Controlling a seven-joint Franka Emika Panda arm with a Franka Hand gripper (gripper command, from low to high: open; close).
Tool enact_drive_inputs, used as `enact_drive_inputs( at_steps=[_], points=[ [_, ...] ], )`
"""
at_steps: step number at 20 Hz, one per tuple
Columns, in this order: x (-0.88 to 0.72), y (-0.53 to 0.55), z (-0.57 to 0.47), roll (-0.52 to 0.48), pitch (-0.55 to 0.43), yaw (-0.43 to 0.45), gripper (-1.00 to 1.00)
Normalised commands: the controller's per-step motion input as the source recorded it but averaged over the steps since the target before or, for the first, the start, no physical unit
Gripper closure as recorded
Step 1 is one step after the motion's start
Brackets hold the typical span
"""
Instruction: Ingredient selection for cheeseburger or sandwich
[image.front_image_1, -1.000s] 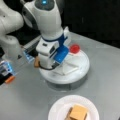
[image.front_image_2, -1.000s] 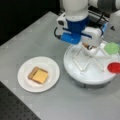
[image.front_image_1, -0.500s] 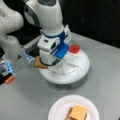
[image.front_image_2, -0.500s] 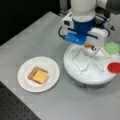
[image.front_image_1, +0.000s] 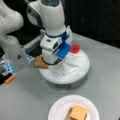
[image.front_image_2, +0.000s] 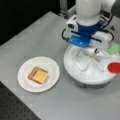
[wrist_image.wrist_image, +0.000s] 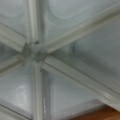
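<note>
On the white paper plate (image.front_image_2: 23, 83) (image.front_image_1: 58, 110) lies a tan bread slice (image.front_image_2: 32, 72) with a yellow cheese slice (image.front_image_2: 40, 76) (image.front_image_1: 78, 111) on top. My gripper (image.front_image_2: 95, 51) (image.front_image_1: 52, 64) hangs low over the white divided tray (image.front_image_2: 86, 76) (image.front_image_1: 80, 72), close above its ribs. A tan-brown ingredient piece (image.front_image_1: 40, 62) juts from the tray's left rim, right beside the gripper. The wrist view shows the tray's hub (wrist_image.wrist_image: 32, 51) from very near, with a brown edge (wrist_image.wrist_image: 100, 115) at the bottom right and no fingers. The patty cannot be made out.
A red piece (image.front_image_2: 115, 67) (image.front_image_1: 75, 48) and a green piece (image.front_image_2: 113, 48) sit at the tray's far side. A second white robot base (image.front_image_1: 10, 37) with a blue-lit box stands at a front view's left. The table is grey metal.
The arm has shifted slightly over the tray and sits a little lower. The plate's stack and the tray pieces have not moved.
</note>
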Motion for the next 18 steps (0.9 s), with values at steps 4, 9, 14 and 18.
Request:
enact_drive_inputs(
  at_steps=[4,9,14,18],
  points=[
    [-0.23,0.14,-0.2,-0.207,-0.253,0.053,-1.0],
    [-0.22,0.01,-0.22,-0.157,-0.236,0.065,-1.0],
    [-0.2,0.01,-0.21,-0.137,-0.185,0.087,-1.0],
    [-0.19,0.06,-0.18,-0.137,-0.143,0.123,-1.0]
  ],
)
